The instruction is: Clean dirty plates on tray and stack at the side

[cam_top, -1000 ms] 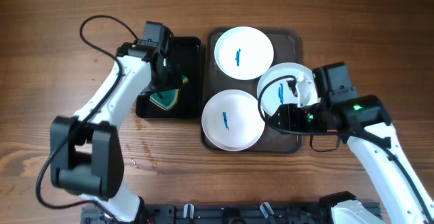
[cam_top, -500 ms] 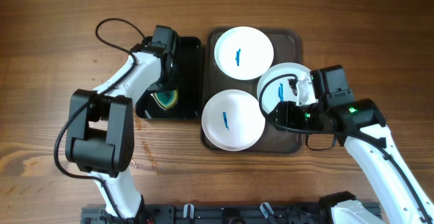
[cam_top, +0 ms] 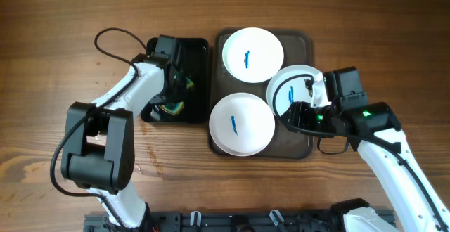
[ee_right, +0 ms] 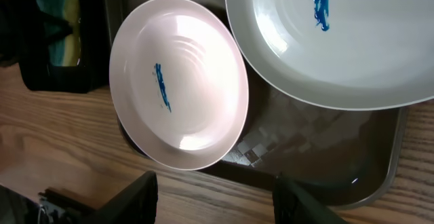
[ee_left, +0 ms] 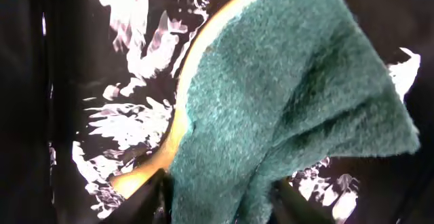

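Over black tray (cam_top: 199, 46), left hand (ee_left: 224, 200) opening around sponge (ee_left: 291, 88), right hand (ee_right: 220, 197) fingers apart

The left arm (cam_top: 123, 95) has swung its elbow in closer to the black tray (cam_top: 199, 56). The left claw (ee_left: 220, 197) has slid a little toward that tray's near end, now covering more of the sponge (ee_left: 285, 95) than before.

We see a wood-grain table (cam_top: 56, 35) w/ two trays flat on it, just beside each other: lrg dark brown tray (cam_top: 299, 43) approx. centre, smaller glossy black tray (cam_top: 200, 70) on its left side, long edges parallel.
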Robot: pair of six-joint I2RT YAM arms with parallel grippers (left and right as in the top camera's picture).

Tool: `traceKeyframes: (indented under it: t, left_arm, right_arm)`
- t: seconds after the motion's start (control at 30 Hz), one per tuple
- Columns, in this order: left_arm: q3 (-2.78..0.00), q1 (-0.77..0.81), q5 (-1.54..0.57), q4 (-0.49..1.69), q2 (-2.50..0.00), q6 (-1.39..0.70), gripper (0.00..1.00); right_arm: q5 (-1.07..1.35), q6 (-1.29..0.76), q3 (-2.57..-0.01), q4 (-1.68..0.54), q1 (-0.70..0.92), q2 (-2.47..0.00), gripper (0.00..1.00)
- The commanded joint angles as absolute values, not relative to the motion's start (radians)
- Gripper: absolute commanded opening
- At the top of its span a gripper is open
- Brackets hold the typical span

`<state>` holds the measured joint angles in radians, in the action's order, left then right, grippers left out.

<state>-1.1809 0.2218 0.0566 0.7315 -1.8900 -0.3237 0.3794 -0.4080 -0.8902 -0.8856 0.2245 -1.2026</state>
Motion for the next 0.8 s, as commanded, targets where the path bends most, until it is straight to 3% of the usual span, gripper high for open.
traceKeyframes:
  t: [0.0, 0.07, 0.17, 0.23, 0.37, 0.43, 0.47, 0.5, 0.53, 0.63, 0.77]
  left_arm:
    - [-1.164, 0.223, 0.068, 0.751, -1.889, -0.348, 0.68]
    - [-1.209, 0.221, 0.068, 0.807, -1.871, -0.356, 0.9]
    - [-1.269, 0.221, 0.035, 0.873, -1.832, -0.379, 0.91]
    - [-1.28, 0.221, 0.035, 0.901, -1.809, -0.432, 1.0]
    - [-1.282, 0.206, -0.06, 0.916, -1.752, -0.469, 1.0]
    - [-1.282, 0.19, -0.102, 0.919, -1.737, -0.54, 0.75]
    - [-1.281, 0.184, -0.112, 0.943, -1.737, -0.696, 0.82]
    - [-1.28, 0.183, -0.113, 0.967, -1.738, -0.846, 0.96]
    - [-1.275, 0.191, -0.119, 0.966, -1.74, -0.964, 1.0]
    - [-1.275, 0.21, -0.055, 0.943, -1.76, -1.095, 1.0]
    - [-1.275, 0.21, -0.047, 0.857, -1.814, -1.109, 0.96]
  right_arm:
    - [0.364, -0.421, -0.89, -0.888, 0.221, -1.201, 0.55]
    - [0.364, -0.421, -0.89, -0.891, 0.221, -1.201, 0.55]
    - [0.364, -0.421, -0.89, -0.891, 0.221, -1.201, 0.56]
    - [0.364, -0.422, -0.89, -0.895, 0.221, -1.201, 0.56]
    - [0.364, -0.422, -0.89, -0.898, 0.221, -1.201, 0.57]
    - [0.364, -0.422, -0.89, -0.899, 0.221, -1.201, 0.58]
    - [0.364, -0.422, -0.89, -0.9, 0.221, -1.201, 0.59]
    - [0.364, -0.421, -0.89, -0.9, 0.221, -1.201, 0.6]
    - [0.364, -0.422, -0.89, -0.899, 0.221, -1.201, 0.6]
    - [0.364, -0.422, -0.89, -0.909, 0.221, -1.201, 0.6]
    - [0.364, -0.422, -0.89, -0.92, 0.221, -1.201, 0.6]
